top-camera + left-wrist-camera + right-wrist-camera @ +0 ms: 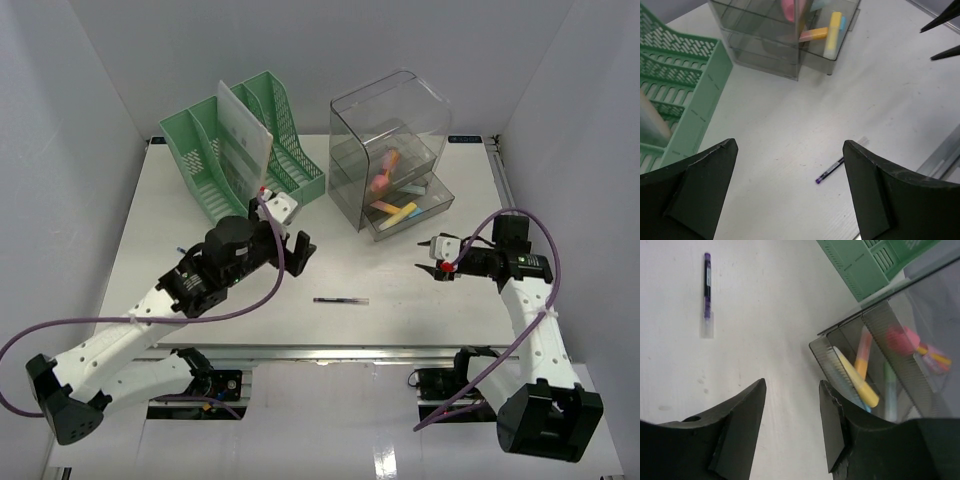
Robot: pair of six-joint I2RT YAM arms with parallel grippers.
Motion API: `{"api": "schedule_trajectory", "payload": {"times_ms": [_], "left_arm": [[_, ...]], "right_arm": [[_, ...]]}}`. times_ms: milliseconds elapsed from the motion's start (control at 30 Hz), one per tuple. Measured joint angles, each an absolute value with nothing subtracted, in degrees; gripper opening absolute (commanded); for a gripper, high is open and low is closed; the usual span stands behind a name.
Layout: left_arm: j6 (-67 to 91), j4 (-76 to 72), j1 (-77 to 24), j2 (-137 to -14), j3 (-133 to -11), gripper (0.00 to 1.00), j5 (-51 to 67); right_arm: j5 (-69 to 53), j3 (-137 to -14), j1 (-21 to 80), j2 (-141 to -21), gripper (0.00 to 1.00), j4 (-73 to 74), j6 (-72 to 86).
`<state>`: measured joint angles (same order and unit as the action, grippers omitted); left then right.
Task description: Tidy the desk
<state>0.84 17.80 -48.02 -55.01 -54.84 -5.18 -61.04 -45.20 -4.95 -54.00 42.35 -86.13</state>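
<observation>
The white desk (420, 300) has a silver rail along its front edge. A dark pen with a purple end (340, 300) lies near the front middle; it also shows in the left wrist view (830, 170) and the right wrist view (707, 286). My left gripper (290, 252) is open and empty, hovering above the desk left of the pen. My right gripper (430, 256) is open and empty, just in front of the clear drawer box (392, 150), whose bottom drawer (410, 212) is pulled out and holds highlighters (860, 385).
A green slotted file rack (240, 140) stands at the back left with a translucent sheet (243, 135) in it. White walls close in the desk on the left, right and back.
</observation>
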Motion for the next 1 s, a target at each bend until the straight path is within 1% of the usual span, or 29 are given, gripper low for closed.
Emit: {"api": "schedule_trajectory", "payload": {"times_ms": [67,200,367,500,700,867,1000], "left_arm": [[0.8,17.9,-47.7,-50.5,-49.6,0.98,-7.4],[0.6,18.5,-47.6,-44.5,-42.7,0.98,-10.3],[-0.4,17.5,-47.5,-42.5,-38.9,0.98,-12.8],[-0.9,17.6,-47.5,-42.2,-37.8,0.98,-14.1],[-1.1,17.5,-47.4,-40.4,-37.8,0.98,-15.3],[-1.1,17.5,-47.4,-40.0,-37.8,0.98,-16.2],[-1.1,17.5,-47.4,-39.8,-37.8,0.98,-17.0]], "right_arm": [[-55.7,-48.9,-1.9,-56.6,0.42,45.0,-91.4],[-43.1,-52.9,5.9,-62.2,0.31,44.5,-97.4],[-28.9,-55.2,12.3,-72.6,0.25,43.4,-100.4],[-21.6,-56.2,13.1,-81.0,0.25,41.6,-100.5],[-16.3,-58.0,13.0,-84.5,0.24,38.6,-99.4],[-13.1,-60.9,13.2,-89.4,0.24,31.8,-97.8],[-10.7,-63.1,13.9,-93.5,0.28,27.2,-96.0]]}}
